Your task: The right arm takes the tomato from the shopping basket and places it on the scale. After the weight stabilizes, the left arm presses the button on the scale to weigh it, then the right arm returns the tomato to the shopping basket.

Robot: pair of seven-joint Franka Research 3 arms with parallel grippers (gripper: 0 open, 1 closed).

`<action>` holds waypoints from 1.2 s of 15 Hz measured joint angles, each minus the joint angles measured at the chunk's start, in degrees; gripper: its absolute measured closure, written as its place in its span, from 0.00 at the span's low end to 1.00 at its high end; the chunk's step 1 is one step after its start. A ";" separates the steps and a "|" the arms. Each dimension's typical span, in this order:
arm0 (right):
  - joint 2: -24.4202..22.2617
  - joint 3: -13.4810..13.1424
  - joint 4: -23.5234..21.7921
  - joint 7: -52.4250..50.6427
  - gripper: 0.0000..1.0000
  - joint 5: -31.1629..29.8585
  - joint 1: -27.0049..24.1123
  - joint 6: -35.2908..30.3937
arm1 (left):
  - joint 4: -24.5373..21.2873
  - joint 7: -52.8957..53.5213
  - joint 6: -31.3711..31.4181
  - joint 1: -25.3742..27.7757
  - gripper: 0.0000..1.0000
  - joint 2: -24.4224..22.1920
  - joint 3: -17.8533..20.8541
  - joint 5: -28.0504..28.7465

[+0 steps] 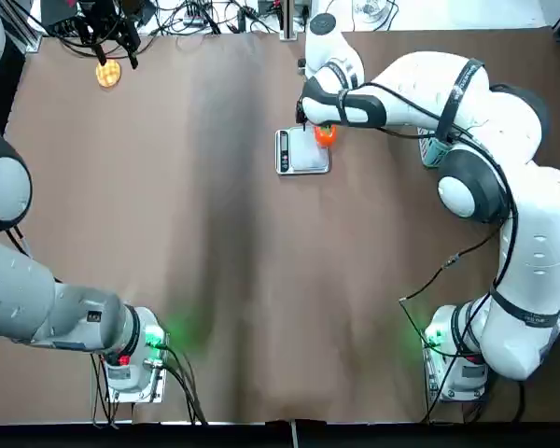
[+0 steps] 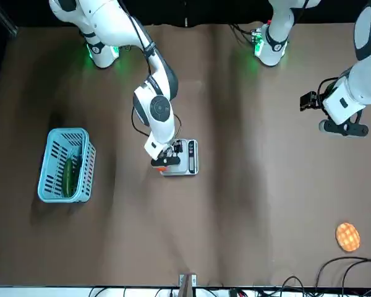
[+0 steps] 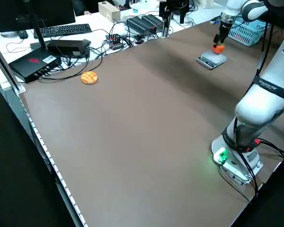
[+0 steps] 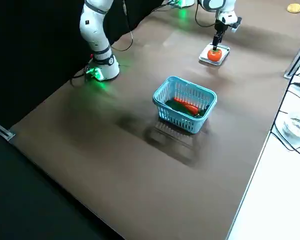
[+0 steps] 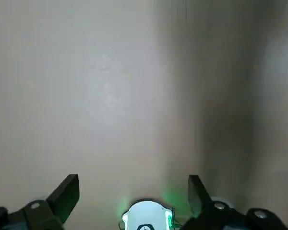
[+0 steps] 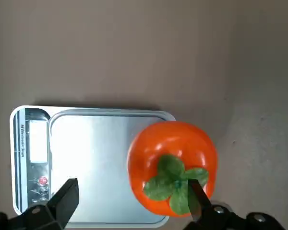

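My right end effector (image 6: 129, 199) fills the bottom of its wrist view, fingers spread wide, and the tomato (image 6: 172, 165) lies between them, nearer the right-hand finger (image 6: 198, 197). I cannot tell whether either finger touches it, so I call the grip released. The tomato sits at the right edge of the scale (image 6: 93, 165), its body overhanging the platform toward the bare desk (image 6: 134, 48); the dark control strip with the display and red button is at the left of that frame.

My worry is that edge. If the fruit rests only partly on the platform, it could roll off as I lift away, or a finger could nudge it on the way up. An off-centre load may also read poorly or settle slowly.

My left end effector (image 5: 133, 194) hangs open over empty desk, at the right edge of the front view, well apart from the scale. The shopping basket (image 2: 48, 164) waits at middle left there, holding a long green vegetable (image 2: 67, 174).
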 joint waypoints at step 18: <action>-20.48 -1.16 1.09 -32.82 0.00 -0.03 -27.11 -12.78 | -0.05 -1.18 2.70 -4.99 0.78 4.91 -1.89 -0.63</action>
